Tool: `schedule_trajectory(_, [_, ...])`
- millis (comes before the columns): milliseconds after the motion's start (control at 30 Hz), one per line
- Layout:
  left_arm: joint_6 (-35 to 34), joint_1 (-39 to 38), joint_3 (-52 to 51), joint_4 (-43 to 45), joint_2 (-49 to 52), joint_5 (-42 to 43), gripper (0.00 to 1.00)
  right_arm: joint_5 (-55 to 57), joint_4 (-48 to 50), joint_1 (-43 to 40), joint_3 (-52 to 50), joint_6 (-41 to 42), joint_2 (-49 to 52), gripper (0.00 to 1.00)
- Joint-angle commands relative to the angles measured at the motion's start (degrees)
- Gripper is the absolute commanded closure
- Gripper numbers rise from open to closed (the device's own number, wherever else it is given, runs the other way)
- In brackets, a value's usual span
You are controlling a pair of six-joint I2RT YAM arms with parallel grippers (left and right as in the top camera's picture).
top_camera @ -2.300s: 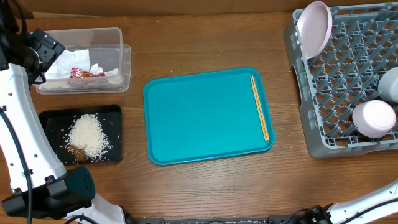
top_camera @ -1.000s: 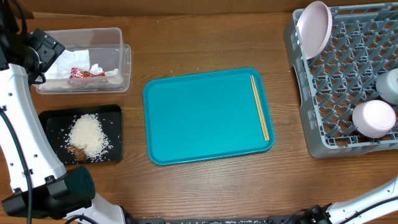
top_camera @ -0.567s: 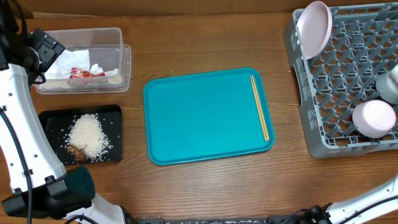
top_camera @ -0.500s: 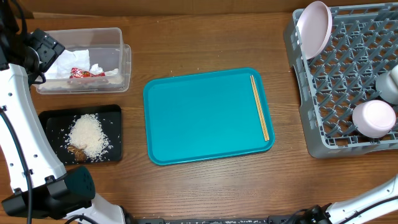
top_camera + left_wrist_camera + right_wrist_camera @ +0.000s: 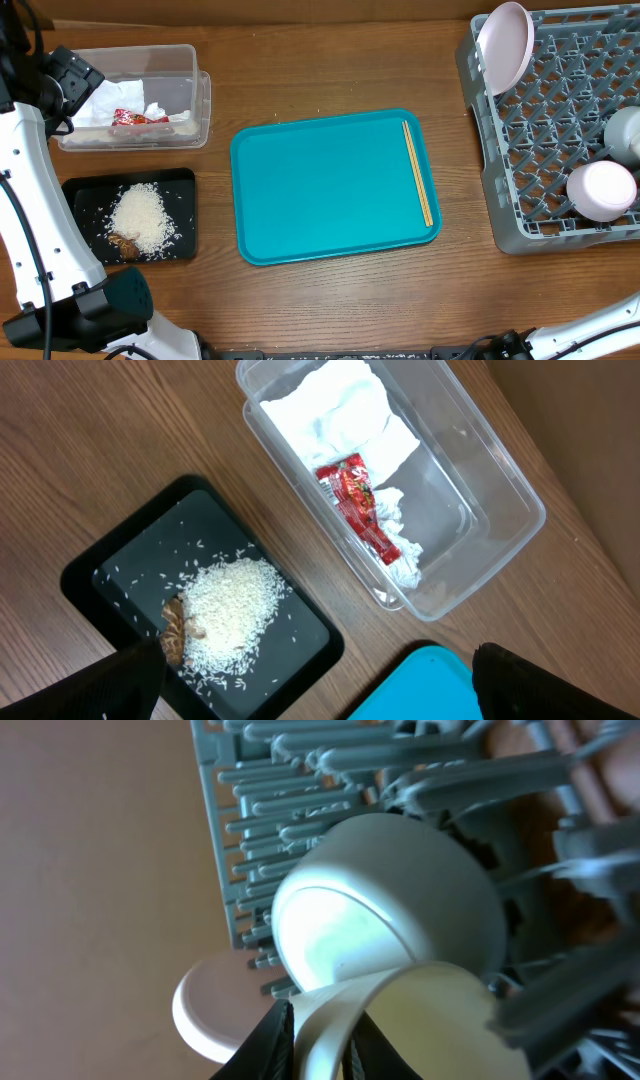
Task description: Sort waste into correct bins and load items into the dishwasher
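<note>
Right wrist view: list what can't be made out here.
Cup: only part of it shows, its rim pinched by the right gripper; the bottom edge cuts off the rest.
Rack: far right pegs blurred.
Overhead: right gripper outside the frame; the right edge clips the cup.

The rectangular plastic serving tray (image 5: 320,190) is teal, the wooden chopsticks (image 5: 417,172) pale tan, the wood-grain table (image 5: 330,60) brown. The lattice-patterned plastic dish rack (image 5: 560,120) is grey, its round bowl (image 5: 503,45) pink, the small cup (image 5: 625,135) white. A red wrapper (image 5: 130,117) sits among white paper napkins (image 5: 100,100); white rice grains (image 5: 140,218) speckle the shallow black tray (image 5: 80,195).
</note>
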Motion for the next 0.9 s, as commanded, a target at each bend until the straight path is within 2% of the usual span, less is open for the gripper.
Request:
schedule_trajectory(0, [1.05,-0.48,-0.04,0.17,0.50,-0.74,0.00,4.17,-0.35,-0.79,-0.33,-1.01,0.48,0.82])
schedule_trajectory(367, [1.05,-0.50,-0.04,0.17,0.50,-0.74,0.00,4.17,-1.90,-3.61,0.20,-0.35,-1.44,0.78])
schedule_trajectory(633, [1.05,-0.48,-0.04,0.17,0.50,-0.74,0.00,5.27,-2.32,-4.87,0.20,4.11,-6.95,0.55])
schedule_trajectory(867, [1.05,-0.76,-0.04,0.17,0.52,-0.74,0.00,9.16,-2.51,-4.70,0.20,4.59,-12.90,0.55])
